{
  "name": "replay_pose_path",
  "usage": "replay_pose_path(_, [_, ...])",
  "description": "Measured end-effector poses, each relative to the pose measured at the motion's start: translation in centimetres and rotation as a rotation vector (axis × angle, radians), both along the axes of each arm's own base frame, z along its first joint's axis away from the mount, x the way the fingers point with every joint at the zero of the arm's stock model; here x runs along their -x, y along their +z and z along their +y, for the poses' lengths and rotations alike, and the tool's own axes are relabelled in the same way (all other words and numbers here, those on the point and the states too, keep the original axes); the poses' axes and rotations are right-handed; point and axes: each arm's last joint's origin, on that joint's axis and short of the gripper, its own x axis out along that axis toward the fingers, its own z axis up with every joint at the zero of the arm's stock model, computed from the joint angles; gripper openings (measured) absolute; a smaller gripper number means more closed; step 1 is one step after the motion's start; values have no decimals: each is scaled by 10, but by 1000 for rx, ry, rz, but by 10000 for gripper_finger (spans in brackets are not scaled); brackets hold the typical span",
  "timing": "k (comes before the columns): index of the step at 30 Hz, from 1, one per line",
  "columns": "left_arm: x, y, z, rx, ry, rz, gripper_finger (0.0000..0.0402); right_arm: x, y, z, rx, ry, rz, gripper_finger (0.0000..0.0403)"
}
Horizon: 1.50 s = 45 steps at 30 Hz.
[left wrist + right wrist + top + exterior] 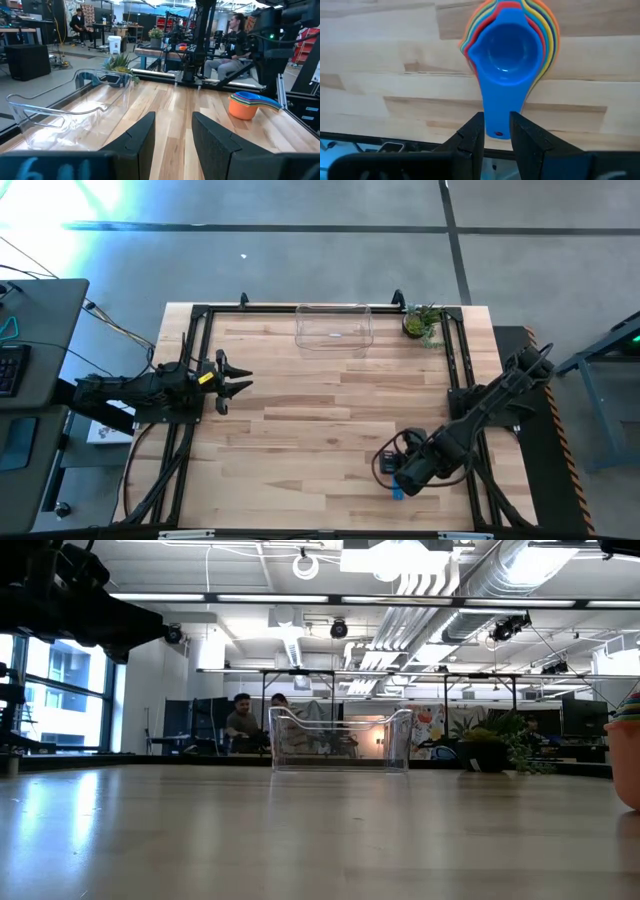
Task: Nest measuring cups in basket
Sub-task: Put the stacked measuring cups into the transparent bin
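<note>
Nested measuring cups [507, 47] sit near the table's [300, 430] front right corner: blue innermost, with red, yellow and orange rims fanned beneath it. No writing is legible on them. Right tool [496, 131] hovers above the blue handle's tip, fingers narrowly parted, not pinching it. Left tool [236, 382] waits at the left side, fingers parted, grasping nothing. Clear basket [333, 326] stands at the far edge beside a small plant [421, 323].

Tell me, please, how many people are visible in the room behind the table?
4: two beyond the basket in the low view, person and person; two in the left wrist view, person and person. Possibly the same pair; more may be hidden.
</note>
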Motion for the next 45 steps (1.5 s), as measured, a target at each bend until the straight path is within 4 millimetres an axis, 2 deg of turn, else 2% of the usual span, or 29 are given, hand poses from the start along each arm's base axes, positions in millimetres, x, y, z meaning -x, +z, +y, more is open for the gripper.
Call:
replay_pose_path(12, [0,0,0,0,0,0,117,2,1,7,67,30,-103,83])
replay_pose_path(22, [0,0,0,0,0,0,117,9,2,19,48,39,-138,89])
replay_pose_path(34, [0,0,0,0,0,0,117,22,2,31,66,128,-152,217])
replay_pose_path(45, [0,0,0,0,0,0,117,24,0,30,48,158,-98,324])
